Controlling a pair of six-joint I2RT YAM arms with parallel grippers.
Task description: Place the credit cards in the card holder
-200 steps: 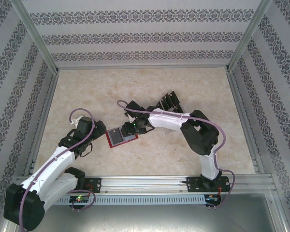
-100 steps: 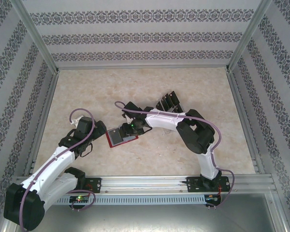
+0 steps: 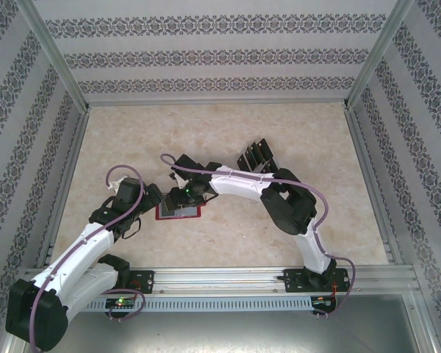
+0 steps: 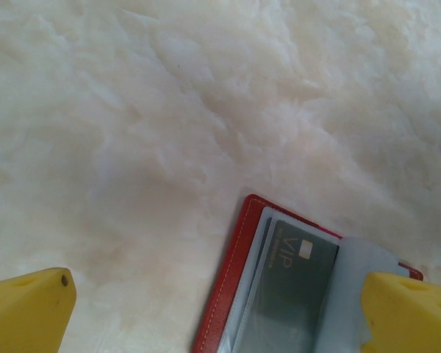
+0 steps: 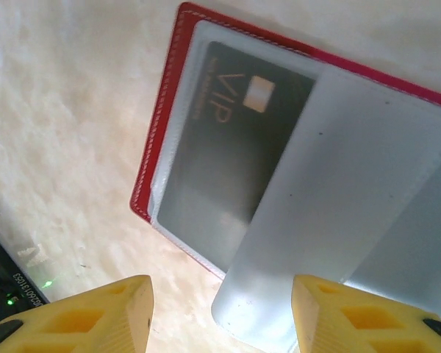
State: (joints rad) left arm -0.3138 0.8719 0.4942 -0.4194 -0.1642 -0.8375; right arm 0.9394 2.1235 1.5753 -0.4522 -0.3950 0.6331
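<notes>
My right gripper (image 5: 224,316) hangs low over the open red card holder (image 5: 158,140) — yellow fingers (image 5: 88,316) about half apart, clamped on nothing. Just ahead of the fingertips a black VIP credit card (image 5: 220,162) lies tucked under the holder's clear sleeve (image 5: 178,193). A frosted inner flap (image 5: 338,191) runs back from it, and its rounded corner ends in the gap between my fingertips, closer to one than the other; whether it touches, I cannot tell.

My left gripper (image 4: 217,323) is spread as wide as it goes and is empty — bare marble table (image 4: 132,110) ahead of one fingertip, the holder's corner under the other. The remaining credit cards (image 3: 257,156) stand in a dark cluster well behind my right gripper, just beyond the forearm.
</notes>
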